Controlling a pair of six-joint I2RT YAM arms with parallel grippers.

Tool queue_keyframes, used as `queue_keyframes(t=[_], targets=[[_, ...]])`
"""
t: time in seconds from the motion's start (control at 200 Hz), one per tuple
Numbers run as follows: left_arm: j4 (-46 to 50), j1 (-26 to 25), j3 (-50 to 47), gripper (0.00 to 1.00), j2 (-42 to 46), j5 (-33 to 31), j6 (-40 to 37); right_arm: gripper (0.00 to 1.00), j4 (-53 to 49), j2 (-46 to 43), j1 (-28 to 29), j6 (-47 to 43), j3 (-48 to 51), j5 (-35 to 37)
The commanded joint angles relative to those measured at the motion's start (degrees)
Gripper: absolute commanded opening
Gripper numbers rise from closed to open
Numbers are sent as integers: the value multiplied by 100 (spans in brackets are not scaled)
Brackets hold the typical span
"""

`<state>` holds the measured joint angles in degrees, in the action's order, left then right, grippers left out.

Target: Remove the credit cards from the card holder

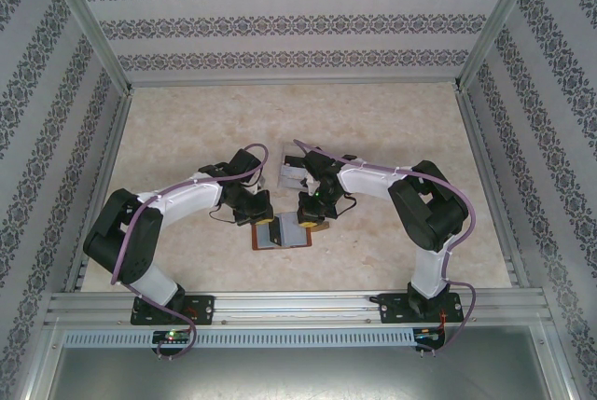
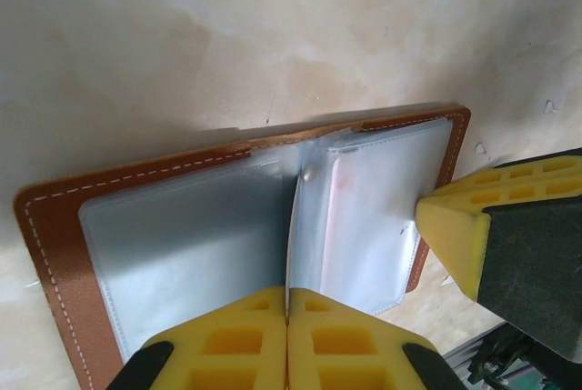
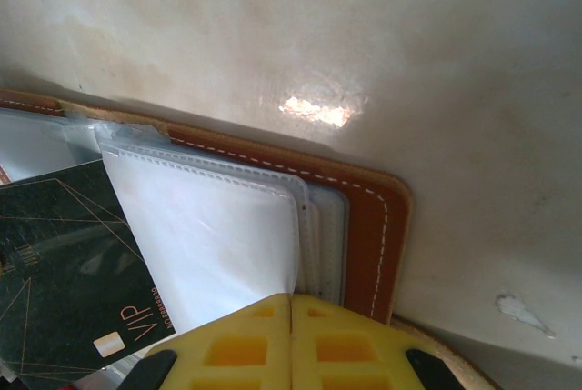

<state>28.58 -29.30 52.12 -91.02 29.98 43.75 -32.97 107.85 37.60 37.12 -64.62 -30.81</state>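
From above, your card holder (image 1: 280, 234) lies open near the near edge of the worktop (image 1: 187, 130). Its long axis runs left to right, between the left end effector (image 1: 265, 217) and the right end effector (image 1: 304, 216).

Left wrist: pads closed, pinching a clear leaf at the spine.

Right wrist: pads closed on a white leaf. A dark credit card (image 3: 64, 272) stands just left, at the spine.

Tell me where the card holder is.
The card holder lies open on the table, front centre in the top view, between the left gripper and the right gripper.
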Motion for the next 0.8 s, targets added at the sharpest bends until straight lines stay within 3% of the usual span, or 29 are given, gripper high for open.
queue_keyframes(t=[0.0,0.215,0.799], targets=[[69,-61,16,5,-39,-41,-57,8,-99,202,-1,-64,54,277],[226,-62,97,4,77,-246,-134,24,-197,19,-8,-40,87,369],[1240,-42,1002,0,-2,-770,-998,28,-499,-619,-181,-79,125,637]])
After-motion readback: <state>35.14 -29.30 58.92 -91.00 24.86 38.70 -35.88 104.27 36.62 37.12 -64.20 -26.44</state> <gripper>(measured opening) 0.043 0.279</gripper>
